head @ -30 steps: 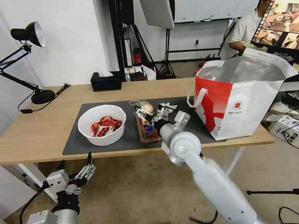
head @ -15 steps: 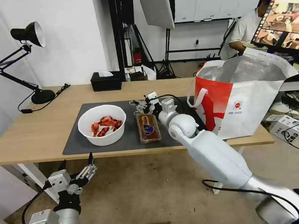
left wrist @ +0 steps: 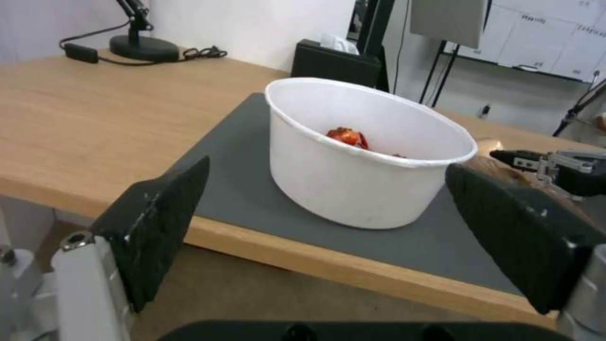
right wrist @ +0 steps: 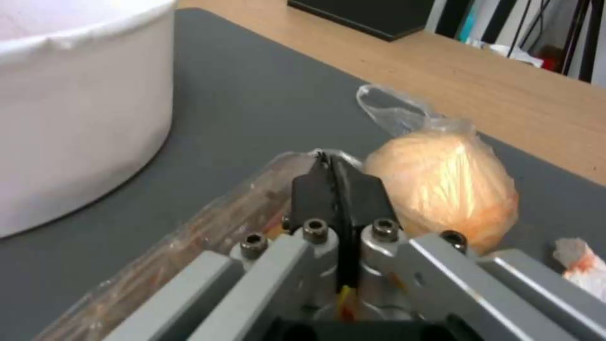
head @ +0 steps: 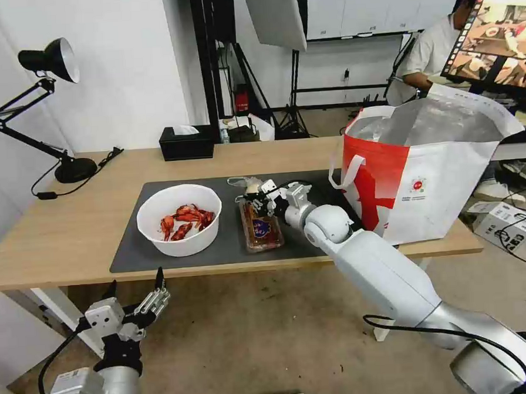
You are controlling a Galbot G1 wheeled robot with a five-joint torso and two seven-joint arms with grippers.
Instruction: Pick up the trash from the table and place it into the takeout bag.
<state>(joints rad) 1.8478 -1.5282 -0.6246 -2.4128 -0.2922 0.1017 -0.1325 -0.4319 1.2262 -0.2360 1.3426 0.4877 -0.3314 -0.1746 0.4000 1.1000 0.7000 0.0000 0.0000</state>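
While the bowl (head: 179, 219), beige ball (right wrist: 445, 187) and tissue (right wrist: 584, 269) lie on the table's (head: 71, 230) mat, the right gripper (right wrist: 334, 182) pinches the plastic tray's (head: 260, 230) rim; left gripper (left wrist: 328, 237) idles spread wide; nothing visibly reached the takeout bag (head: 426, 171)

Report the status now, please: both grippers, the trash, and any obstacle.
Right gripper shut on clear plastic tray rim, beside bagged beige ball. Left gripper open, parked below table edge. Takeout bag open; path unobstructed.
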